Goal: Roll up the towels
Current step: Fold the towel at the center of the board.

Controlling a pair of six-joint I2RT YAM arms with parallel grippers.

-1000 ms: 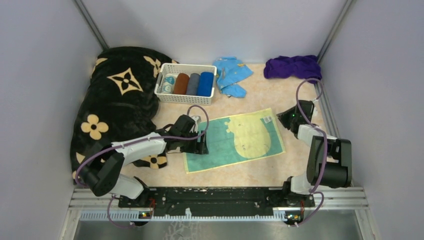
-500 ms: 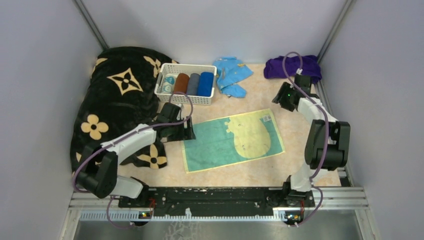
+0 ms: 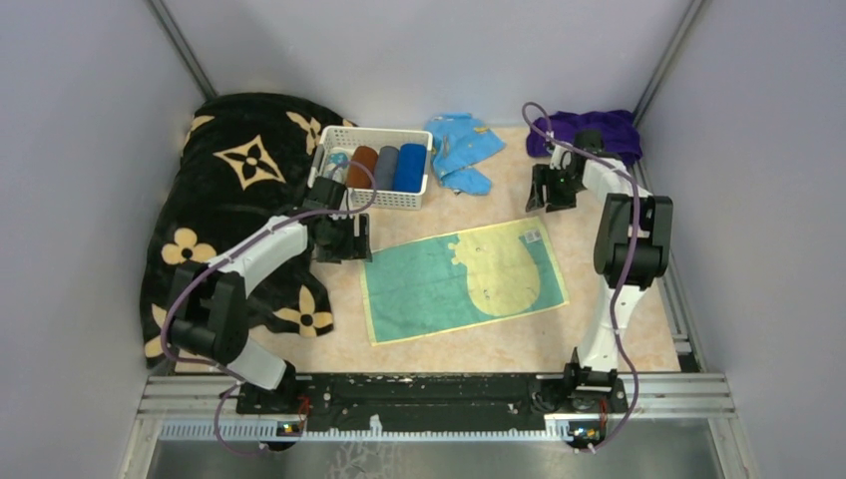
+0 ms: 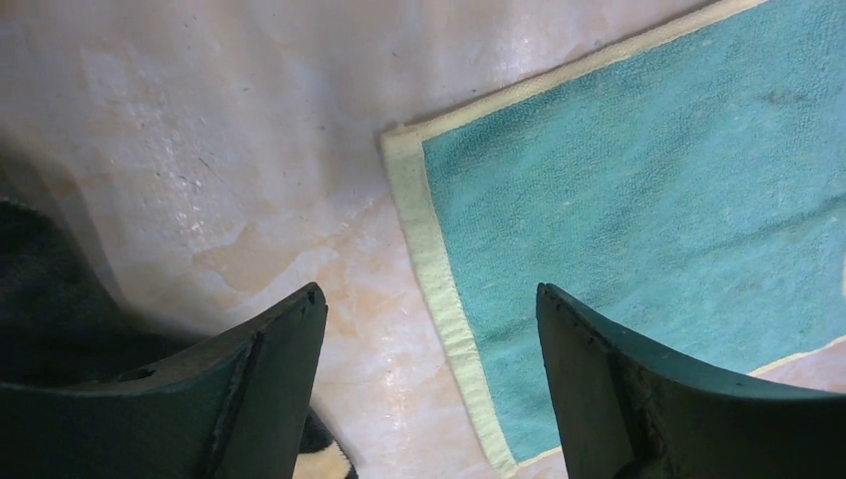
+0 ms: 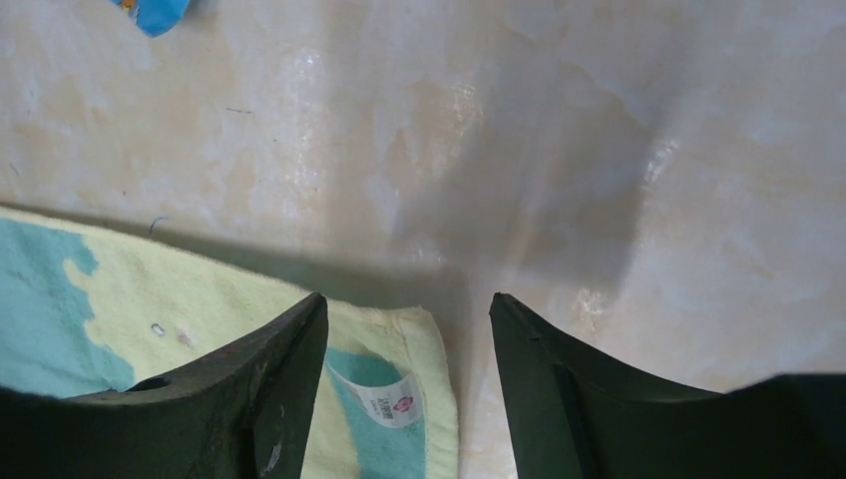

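Note:
The pale yellow and teal towel [image 3: 461, 280] lies flat and unrolled in the middle of the table. My left gripper [image 3: 342, 239] hovers open at its far left corner; in the left wrist view that gripper [image 4: 429, 299] straddles the towel's [image 4: 648, 200] yellow left hem. My right gripper [image 3: 548, 190] hangs open just beyond the far right corner; in the right wrist view this gripper [image 5: 407, 304] stands over the towel's [image 5: 229, 299] corner and its white label [image 5: 384, 399]. The purple towel [image 3: 589, 131] lies bunched at the back right. A blue towel [image 3: 410, 168] sits rolled in the basket.
A white basket [image 3: 371, 196] with several rolled cloths stands at the back. A light blue cloth [image 3: 461, 150] lies beside it, its tip [image 5: 150, 10] in the right wrist view. The black flowered blanket [image 3: 234, 190] fills the left side, and its edge [image 4: 40, 309] shows by the left fingers.
Both arms swung toward the back. The left gripper went from the towel's left edge to its far left corner. The right gripper moved back and left to the far right corner, jaws widening.

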